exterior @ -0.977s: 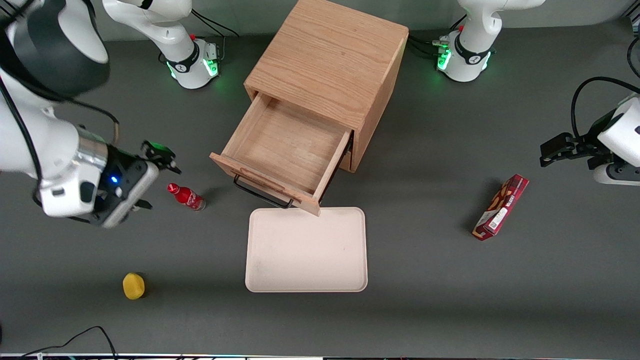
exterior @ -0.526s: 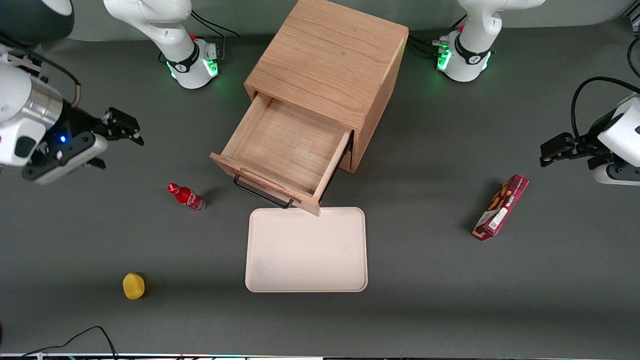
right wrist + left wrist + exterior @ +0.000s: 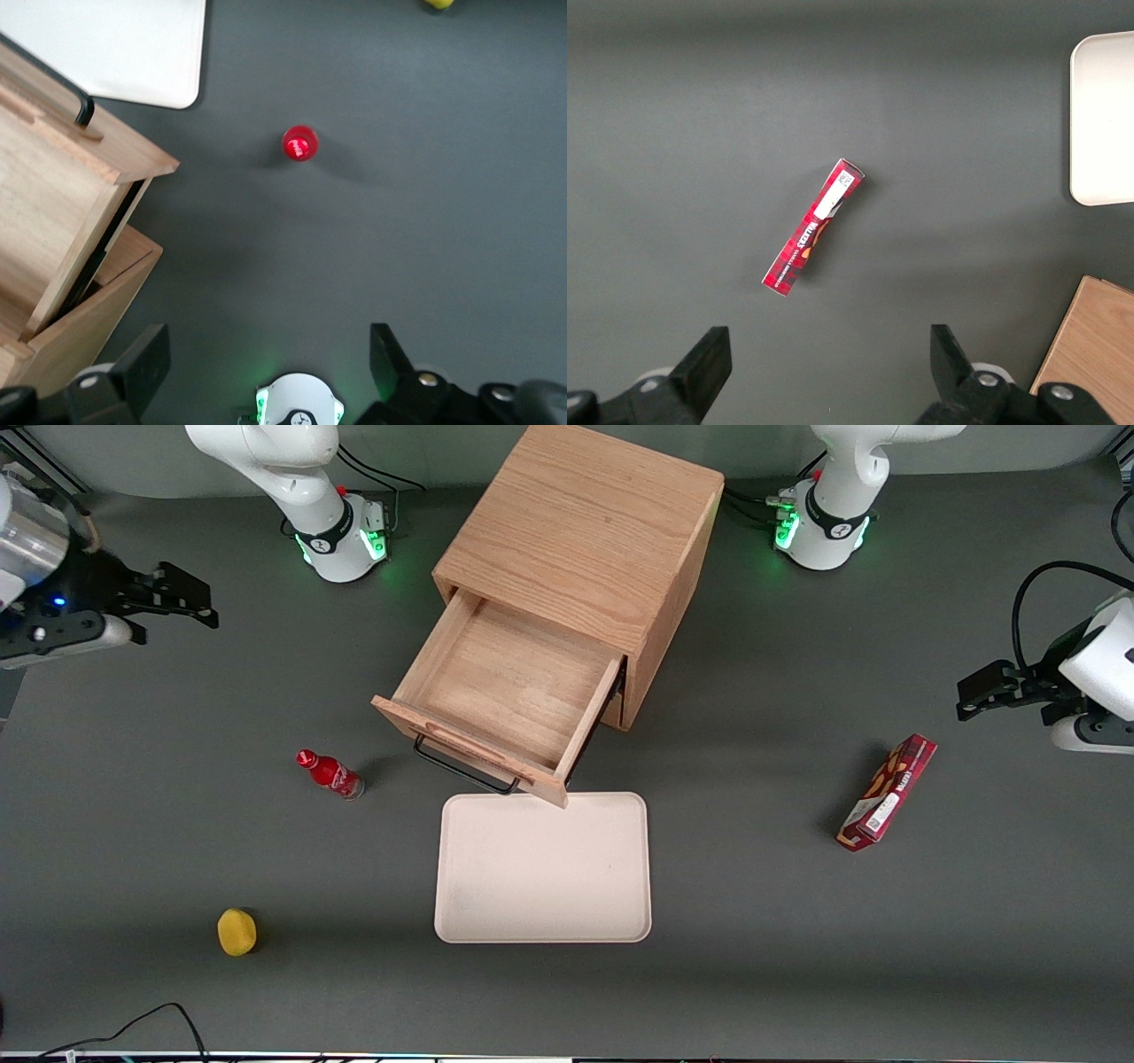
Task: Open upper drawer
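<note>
The upper drawer (image 3: pixel 509 682) of the oak cabinet (image 3: pixel 585 522) stands pulled well out, showing an empty light-wood tray. Its black bar handle (image 3: pixel 461 771) hangs off the front panel, just above the tray's edge. The right wrist view shows the drawer (image 3: pixel 44 195) and its handle (image 3: pixel 84 111) from above. My gripper (image 3: pixel 175 622) hovers high toward the working arm's end of the table, well apart from the drawer. It is open, its fingers (image 3: pixel 151 354) spread wide with nothing between them, and the gripper (image 3: pixel 270 354) looks down on bare table.
A small red bottle (image 3: pixel 330 772) stands on the table beside the drawer front. In front of the drawer lies a white tray (image 3: pixel 542 868). A yellow object (image 3: pixel 236 932) sits near the front edge. A red box (image 3: pixel 888 793) lies toward the parked arm's end.
My gripper has drawn away from the red bottle and the drawer, moving farther from the front camera and toward the working arm's end. The drawer has stayed as it was.
</note>
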{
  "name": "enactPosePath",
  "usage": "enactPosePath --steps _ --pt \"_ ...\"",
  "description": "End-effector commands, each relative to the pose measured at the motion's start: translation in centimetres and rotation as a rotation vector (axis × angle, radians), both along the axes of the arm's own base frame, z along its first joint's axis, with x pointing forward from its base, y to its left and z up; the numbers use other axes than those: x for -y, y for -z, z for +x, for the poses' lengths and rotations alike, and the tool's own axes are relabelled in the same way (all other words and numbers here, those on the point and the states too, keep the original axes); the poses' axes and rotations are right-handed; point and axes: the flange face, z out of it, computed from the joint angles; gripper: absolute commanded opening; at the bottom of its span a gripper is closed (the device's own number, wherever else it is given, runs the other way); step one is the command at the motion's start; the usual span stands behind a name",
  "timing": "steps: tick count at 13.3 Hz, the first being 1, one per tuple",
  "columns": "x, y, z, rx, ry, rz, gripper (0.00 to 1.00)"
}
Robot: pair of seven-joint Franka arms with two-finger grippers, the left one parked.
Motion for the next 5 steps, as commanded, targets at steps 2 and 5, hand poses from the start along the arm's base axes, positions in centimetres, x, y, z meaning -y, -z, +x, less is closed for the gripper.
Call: enactPosePath --steps 2,5 --pt "-0.5 -0.6 0.2 0.026 0.064 -0.021 1.00" --pt "0.5 -1.2 0.0 0.034 0.060 -0.049 1.00"
